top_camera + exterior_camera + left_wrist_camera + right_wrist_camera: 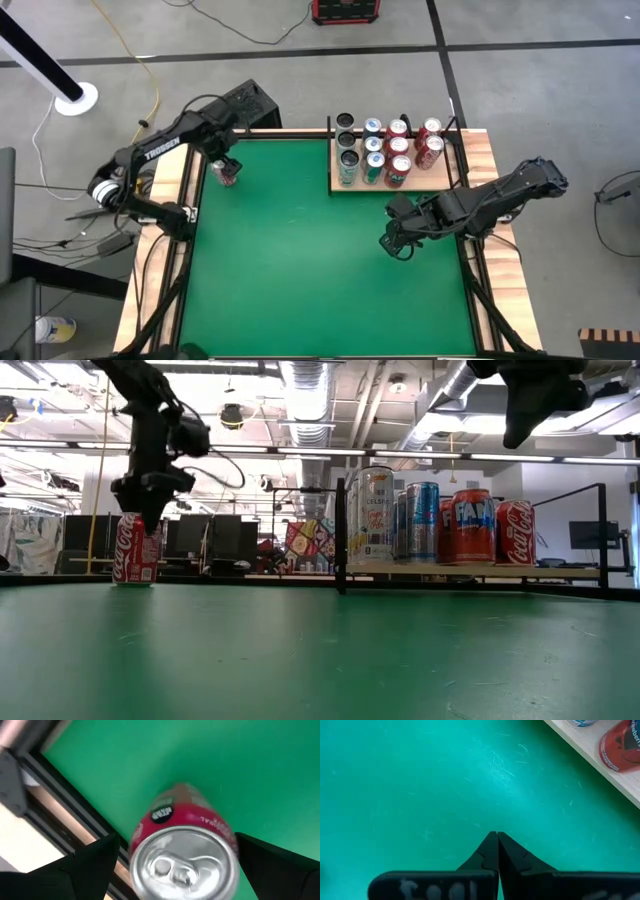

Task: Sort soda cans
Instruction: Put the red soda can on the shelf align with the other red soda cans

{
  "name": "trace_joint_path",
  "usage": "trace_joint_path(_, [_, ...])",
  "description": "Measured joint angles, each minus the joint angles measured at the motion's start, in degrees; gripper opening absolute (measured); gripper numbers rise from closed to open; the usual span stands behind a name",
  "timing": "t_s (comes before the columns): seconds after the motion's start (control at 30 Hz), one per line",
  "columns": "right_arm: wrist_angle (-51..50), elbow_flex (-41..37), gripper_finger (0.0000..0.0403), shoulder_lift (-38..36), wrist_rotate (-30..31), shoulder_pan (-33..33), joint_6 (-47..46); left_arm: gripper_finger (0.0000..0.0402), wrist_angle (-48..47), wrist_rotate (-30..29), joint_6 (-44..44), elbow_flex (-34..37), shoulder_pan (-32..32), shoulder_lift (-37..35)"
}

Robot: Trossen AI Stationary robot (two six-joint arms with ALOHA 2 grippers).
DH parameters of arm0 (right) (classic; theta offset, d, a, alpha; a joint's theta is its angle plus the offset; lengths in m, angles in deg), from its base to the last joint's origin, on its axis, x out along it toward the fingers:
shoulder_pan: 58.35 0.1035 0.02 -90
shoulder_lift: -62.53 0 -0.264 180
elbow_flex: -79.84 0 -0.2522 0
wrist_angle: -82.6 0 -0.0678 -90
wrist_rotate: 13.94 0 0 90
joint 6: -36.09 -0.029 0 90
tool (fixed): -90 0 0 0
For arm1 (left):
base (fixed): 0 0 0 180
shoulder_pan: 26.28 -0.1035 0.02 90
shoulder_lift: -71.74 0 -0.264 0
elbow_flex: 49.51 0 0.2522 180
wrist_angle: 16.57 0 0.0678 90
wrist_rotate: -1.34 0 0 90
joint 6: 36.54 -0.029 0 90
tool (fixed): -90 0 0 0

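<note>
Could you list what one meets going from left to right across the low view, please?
Red cola can under the left gripper → tall pale can → blue-striped can → orange Fanta can → red Coca-Cola can, with the right gripper above.

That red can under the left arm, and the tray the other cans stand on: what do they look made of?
The red can looks like thin metal: bare, shiny silver lid with a pull tab, printed glossy red wall. The tray looks like pale unfinished wood, matte, with a thin dark rail around it that seems to be metal, though that is less sure.
</note>
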Motion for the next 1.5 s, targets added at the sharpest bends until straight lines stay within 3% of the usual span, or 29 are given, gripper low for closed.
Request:
trace_joint_path(0.4, [-0.03, 0.00, 0.0022, 0.00, -0.20, 0.00, -0.02, 0.0369, 3.41, 3.28, -1.98, 2.41, -0.20, 1.94])
trace_joint_path(0.63, [-0.20, 0.00, 0.0022, 0.00, -0.22, 0.00, -0.01, 0.0285, 2.68, 3.73, -1.99, 2.38, 0.10, 1.94])
trace_joint_path(0.77, [-0.20, 0.00, 0.0022, 0.00, -0.22, 0.00, 0.02, 0.0282, 0.34, 6.20, -1.66, 1.32, 3.00, 1.94])
trace_joint_path(0.93, [-0.22, 0.00, 0.0022, 0.00, -0.22, -0.15, 0.31, 0.0282, -1.21, 10.97, 1.64, -0.05, 14.12, 0.75])
trace_joint_path(1.1, [-0.22, 0.00, 0.0022, 0.02, -0.20, -0.20, 0.95, 0.0282, 0.47, 9.54, 8.58, -1.97, 32.72, 0.47])
trace_joint_path(1.3, [-0.16, 0.00, 0.0022, 0.02, -0.19, -0.20, 1.03, 0.0282, 8.78, 7.69, 17.43, -5.25, 53.20, 2.37])
trace_joint_path(1.5, [0.28, 0.00, 0.0022, 0.02, -0.15, -0.04, 1.08, 0.0282, 12.49, 5.85, 21.55, -9.81, 63.83, 10.42])
